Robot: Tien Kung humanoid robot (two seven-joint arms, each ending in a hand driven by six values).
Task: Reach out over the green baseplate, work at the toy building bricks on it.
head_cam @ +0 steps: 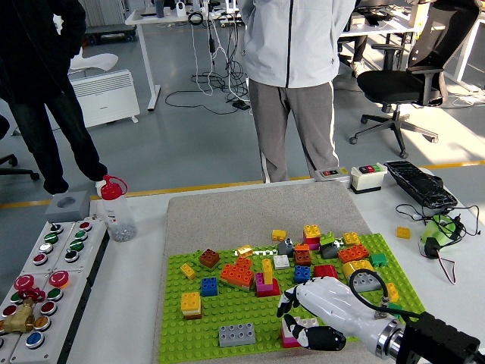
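Note:
The green baseplate [227,311] lies on a grey mat and carries several loose bricks. Among them are an orange brick [236,274], a yellow post on a magenta brick [267,277], a blue brick [302,273] and a grey brick [237,334]. My right hand [301,322], white with black joints, comes in from the lower right and hovers low over the plate's near right part. Its fingers [288,301] bend loosely down above a white-on-pink brick [292,329], and the thumb lies beside that brick. I see no firm grasp. The left hand is out of view.
A person in grey trousers [292,129] stands at the far side, hands off the table. A red-capped bottle [116,209] and a button box [45,280] stand at the left. A lone yellow brick [403,233], a green gadget with cables [436,233] and a switch box [367,177] lie at the right.

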